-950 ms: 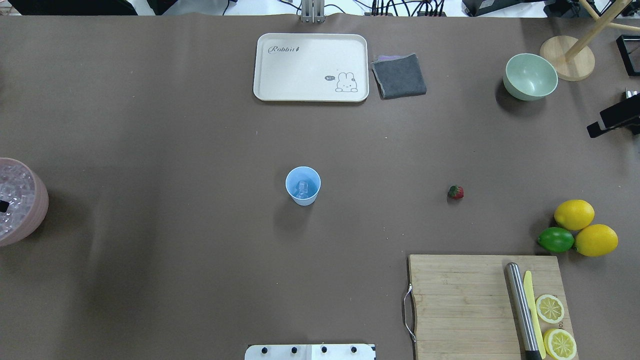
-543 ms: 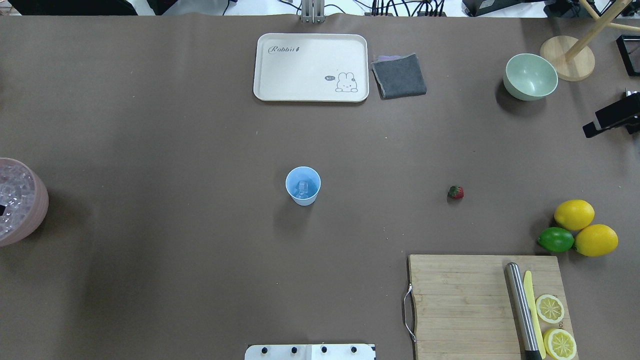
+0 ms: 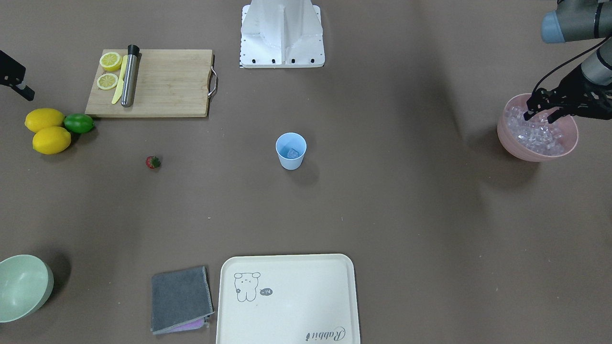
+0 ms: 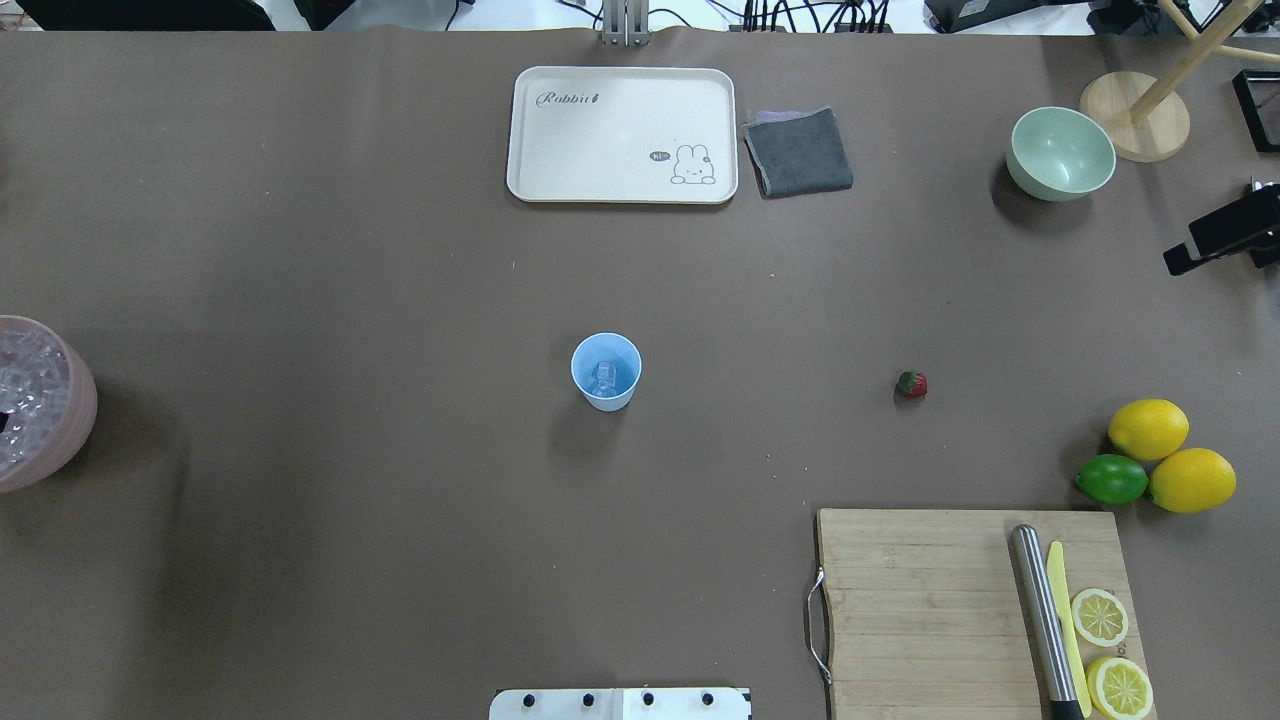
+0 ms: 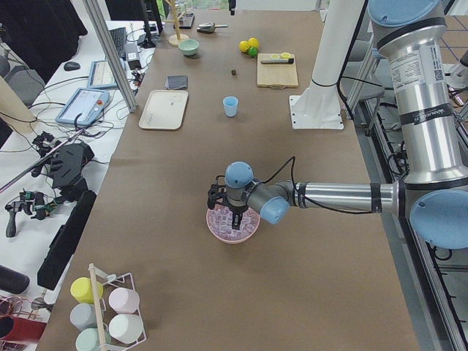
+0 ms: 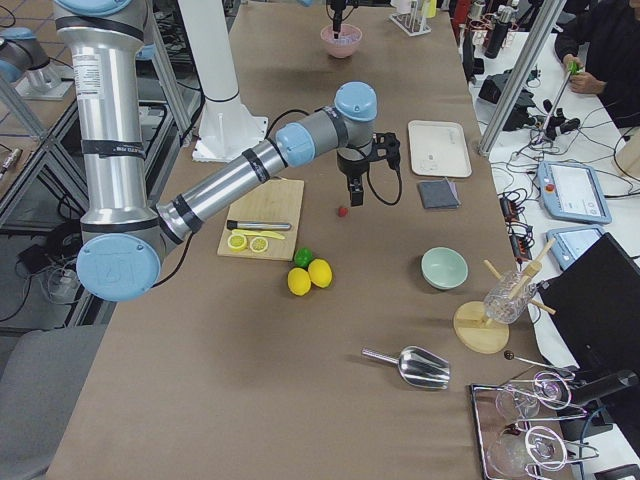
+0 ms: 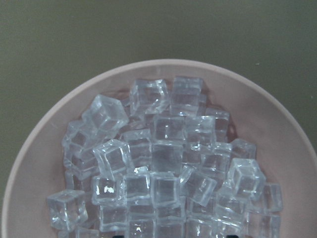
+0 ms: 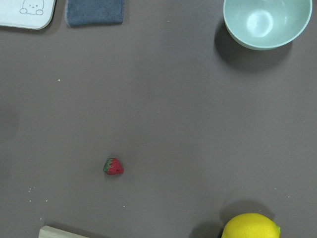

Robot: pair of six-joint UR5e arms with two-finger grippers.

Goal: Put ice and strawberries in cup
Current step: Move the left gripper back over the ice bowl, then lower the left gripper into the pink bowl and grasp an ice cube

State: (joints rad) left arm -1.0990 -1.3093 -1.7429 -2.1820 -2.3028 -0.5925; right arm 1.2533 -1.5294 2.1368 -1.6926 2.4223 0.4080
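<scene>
The light blue cup (image 4: 606,371) stands mid-table with one ice cube (image 4: 605,376) inside; it also shows in the front view (image 3: 290,150). The pink bowl (image 3: 538,155) at the table's left end is full of ice (image 7: 163,158). My left gripper (image 3: 541,113) hangs just above that ice, fingers apart and empty. The strawberry (image 4: 911,384) lies on the table to the right of the cup and shows in the right wrist view (image 8: 113,167). My right gripper (image 4: 1215,240) hovers at the right edge, beyond the strawberry; it is open.
A cream tray (image 4: 622,190) and grey cloth (image 4: 797,152) lie at the far side. A pale green bowl (image 4: 1062,153) stands far right. Two lemons (image 4: 1170,455) and a lime (image 4: 1111,479) sit by the cutting board (image 4: 920,610), which holds a muddler, a knife and lemon slices.
The right gripper has crept slightly toward the table's middle. The left gripper has slid a little further out of the overhead view over the pink bowl. Cup and strawberry have not moved.
</scene>
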